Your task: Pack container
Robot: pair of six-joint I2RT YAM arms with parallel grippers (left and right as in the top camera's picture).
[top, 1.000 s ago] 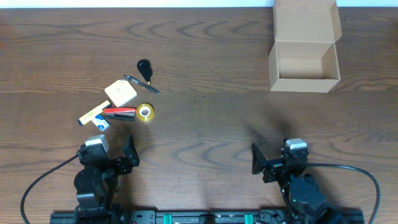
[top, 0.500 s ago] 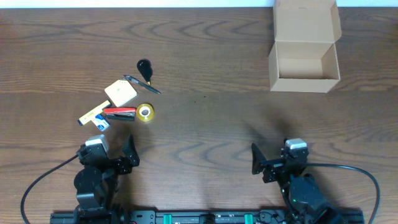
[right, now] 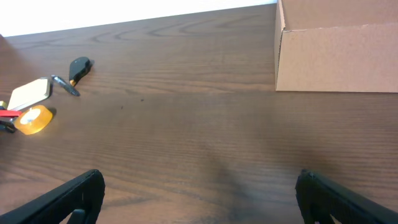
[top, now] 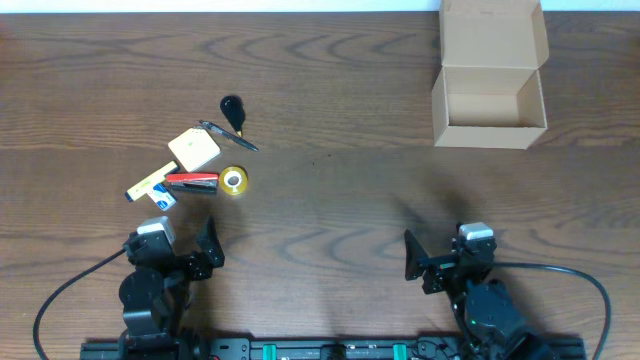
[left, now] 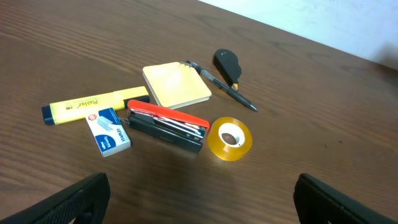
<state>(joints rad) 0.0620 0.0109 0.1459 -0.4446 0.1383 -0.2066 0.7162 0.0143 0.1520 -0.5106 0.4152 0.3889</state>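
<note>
The container (top: pixel 489 136) stands at 2 o'clock on the bench (top: pixel 340 80), near the 12 o'clock edge. It is empty, and its lid flap (top: pixel 494 33) is folded back toward 12 o'clock.

Handling (estimated):
- Light, thin cardboard. The walls flex if squeezed.
- It is likely to slide on the smooth wood.
- Grip one wall at the rim, or brace it from outside. Avoid the hinged flap.

The stationery lies at 9 o'clock, well apart from the container: notepad (left: pixel 176 84), stapler (left: pixel 166 126), tape roll (left: pixel 230 138), highlighter (left: pixel 93 106), eraser (left: pixel 107 130) and pen (left: pixel 224 87).

The left fingers (left: pixel 81 199) and right fingers (right: pixel 68 199) are spread wide and hold nothing, at 6 o'clock. The dark wood-grain bench is bare between the stationery and the container.
</note>
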